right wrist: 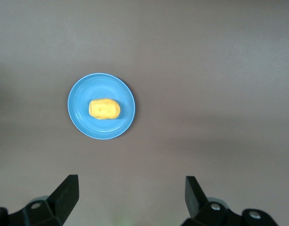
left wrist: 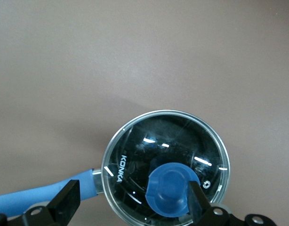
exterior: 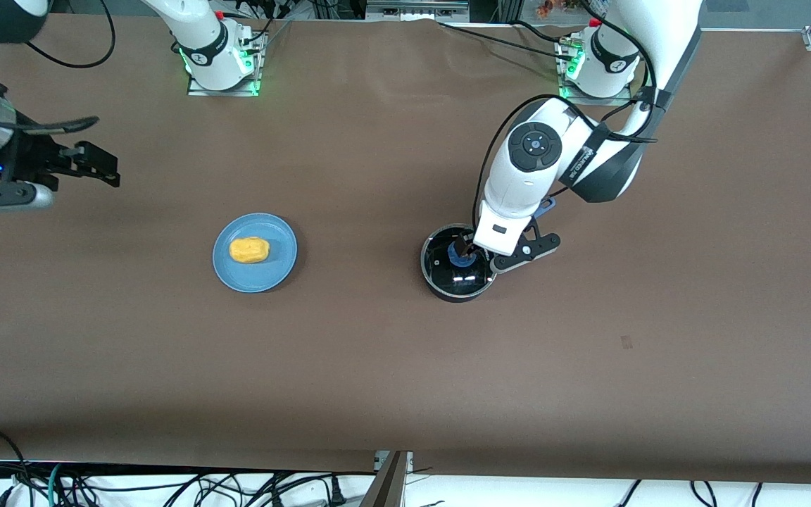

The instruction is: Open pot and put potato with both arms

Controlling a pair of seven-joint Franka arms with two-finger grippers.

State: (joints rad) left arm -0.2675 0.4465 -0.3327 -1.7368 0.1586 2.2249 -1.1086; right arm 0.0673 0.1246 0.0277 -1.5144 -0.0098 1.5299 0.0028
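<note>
The left hand (exterior: 467, 251) is low over the pot (exterior: 456, 264), still above the blue knob (left wrist: 172, 189) of the lid (left wrist: 165, 165). Its fingers (left wrist: 65, 201) are spread wide, with the knob still below them and not pinched. The lid sits on the pot. The pot's blue handle (left wrist: 41, 197) sticks out to one side.

The right hand (exterior: 99, 163) is moving, up in the air over the desk (exterior: 377, 366) at the right arm's end. Its fingers (right wrist: 67, 194) are spread too and hold nothing. The potato (exterior: 249, 250) lies on a blue plate (exterior: 279, 271) on the desk, between the two hands and well apart from the pot.
</note>
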